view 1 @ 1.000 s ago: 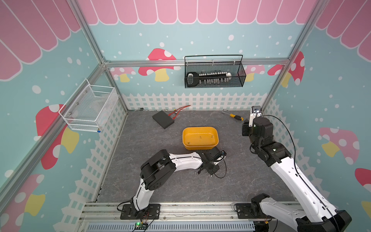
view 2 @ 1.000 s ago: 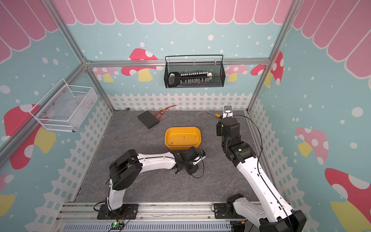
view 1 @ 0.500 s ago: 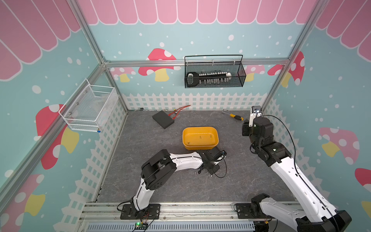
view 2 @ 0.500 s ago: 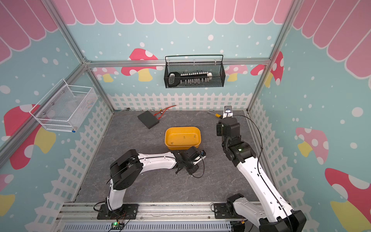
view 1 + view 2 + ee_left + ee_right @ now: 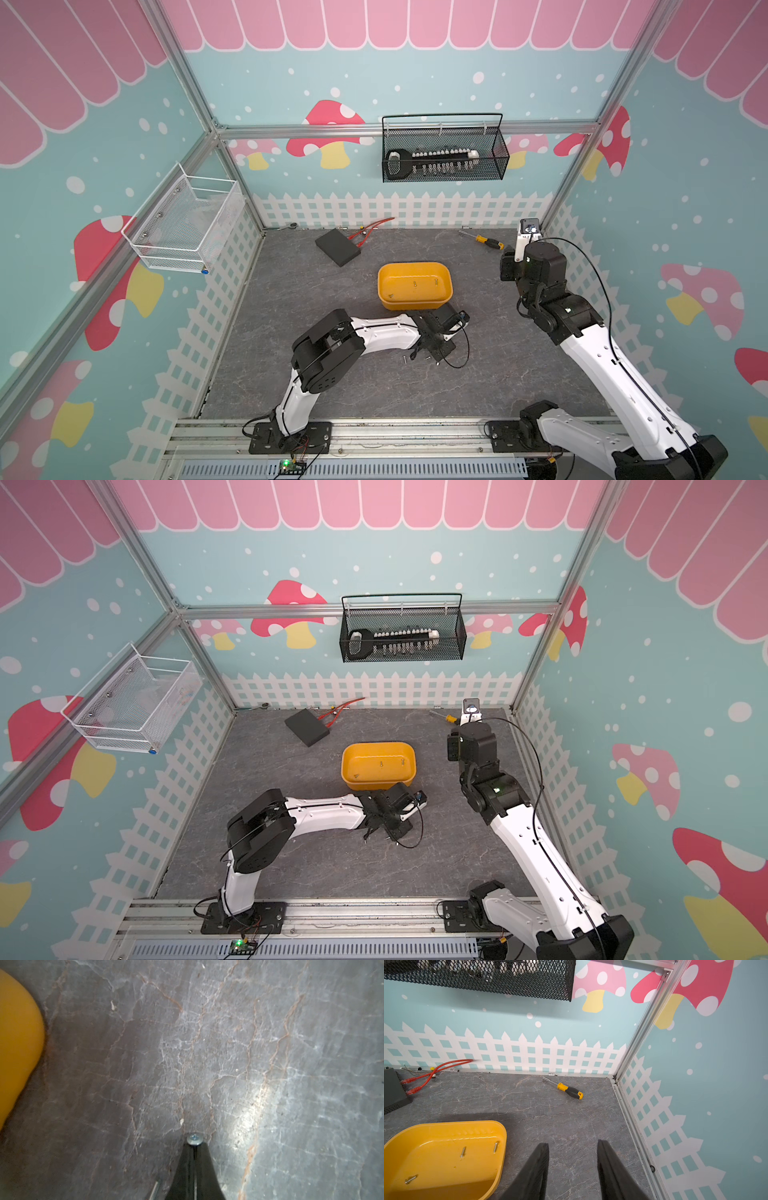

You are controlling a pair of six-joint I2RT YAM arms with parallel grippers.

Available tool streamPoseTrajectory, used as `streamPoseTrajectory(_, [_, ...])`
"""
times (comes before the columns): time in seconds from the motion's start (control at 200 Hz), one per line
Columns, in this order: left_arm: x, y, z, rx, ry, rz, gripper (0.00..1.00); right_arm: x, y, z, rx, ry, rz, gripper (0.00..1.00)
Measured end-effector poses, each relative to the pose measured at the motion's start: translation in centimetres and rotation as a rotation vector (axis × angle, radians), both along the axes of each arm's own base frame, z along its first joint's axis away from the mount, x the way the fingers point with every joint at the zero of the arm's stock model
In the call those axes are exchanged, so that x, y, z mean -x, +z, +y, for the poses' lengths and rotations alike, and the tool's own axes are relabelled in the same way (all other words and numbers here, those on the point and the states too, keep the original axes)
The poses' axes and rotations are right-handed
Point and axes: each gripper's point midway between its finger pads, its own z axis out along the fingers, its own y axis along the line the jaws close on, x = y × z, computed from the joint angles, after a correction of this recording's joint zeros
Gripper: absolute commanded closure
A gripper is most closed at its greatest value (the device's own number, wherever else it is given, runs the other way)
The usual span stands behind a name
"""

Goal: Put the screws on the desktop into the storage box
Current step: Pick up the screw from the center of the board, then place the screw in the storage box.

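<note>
The yellow storage box (image 5: 415,306) stands mid-desktop (image 5: 519,374) with three screws (image 5: 462,1151) lying in it. Just in front of it my left gripper (image 5: 195,1145) points down at the desktop, shut on a small silver screw (image 5: 194,1139) whose head shows at the fingertips. A second screw (image 5: 154,1189) lies beside the fingers. In both top views two loose screws (image 5: 404,358) (image 5: 397,844) lie by my left gripper (image 5: 430,351). My right gripper (image 5: 573,1145) hovers open and empty to the right of the box.
A yellow-and-black screwdriver (image 5: 484,241) lies at the back right. A black box (image 5: 337,247) with red cables (image 5: 370,230) sits at the back left. A black mesh basket (image 5: 442,153) hangs on the back wall, a white wire basket (image 5: 183,226) on the left wall.
My left gripper has closed its fingers on the screw at the desktop. Neither arm has visibly moved otherwise.
</note>
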Motion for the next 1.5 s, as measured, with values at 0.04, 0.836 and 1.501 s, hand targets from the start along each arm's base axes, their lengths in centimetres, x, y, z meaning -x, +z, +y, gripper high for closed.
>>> streamPoseTrajectory(0.04, [0.1, 0.2, 0.1, 0.001, -0.001, 0.003, 1.0, 0.0, 0.0, 0.0, 0.0, 0.0, 0.0, 0.56])
streamPoseTrajectory(0.836, [-10.3, 12.0, 6.4, 0.176, 0.255, -0.12, 1.0, -0.4, -0.1, 0.2, -0.015, 0.007, -0.004, 0.56])
streamPoseTrajectory(1.501, [-18.4, 6.7, 8.3, 0.041, 0.399, -0.033, 1.0, -0.5, -0.8, 0.8, -0.053, 0.033, 0.011, 0.56])
